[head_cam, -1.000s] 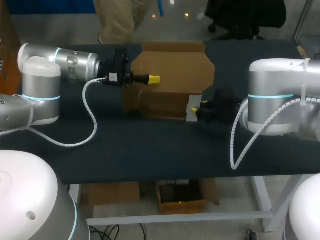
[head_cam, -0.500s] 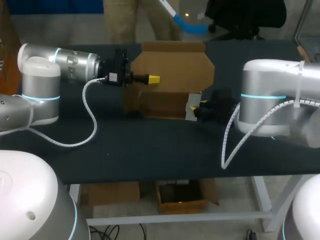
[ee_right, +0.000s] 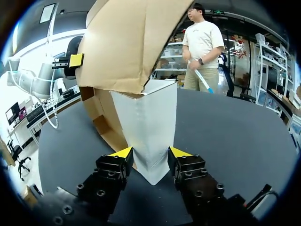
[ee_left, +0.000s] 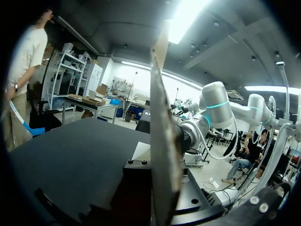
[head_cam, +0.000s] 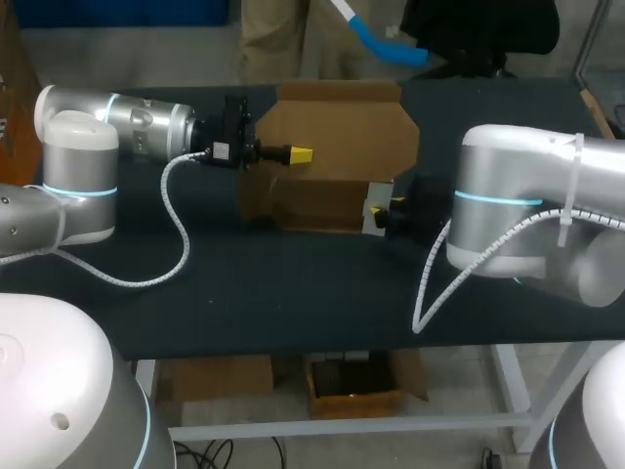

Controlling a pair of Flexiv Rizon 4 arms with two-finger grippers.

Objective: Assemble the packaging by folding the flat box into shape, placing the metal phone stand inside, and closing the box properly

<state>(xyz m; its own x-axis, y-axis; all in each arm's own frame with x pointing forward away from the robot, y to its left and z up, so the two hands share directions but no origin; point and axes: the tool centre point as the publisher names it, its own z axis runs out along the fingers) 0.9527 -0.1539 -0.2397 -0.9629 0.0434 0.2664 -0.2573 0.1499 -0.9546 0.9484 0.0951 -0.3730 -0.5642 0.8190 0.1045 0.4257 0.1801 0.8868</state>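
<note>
A brown cardboard box stands open at the back middle of the table, its wide lid flap raised. My left gripper is shut on the left edge of the box's raised lid; in the left wrist view that edge runs straight up from the gripper, whose tips are hidden. At the box's front right corner my right gripper is part open around the box's grey-white side flap. In the right wrist view the side flap sits upright between the yellow tips of the right gripper, just under the lid flap.
The dark table top lies bare in front of the box and out to both sides. My right arm's thick elbow hangs over the table's right part. My left arm comes in along the back left.
The right arm's elbow has swung leftward, nearer to the box, while its gripper stays at the box's corner with the side flap. The left arm and the box have not moved.
</note>
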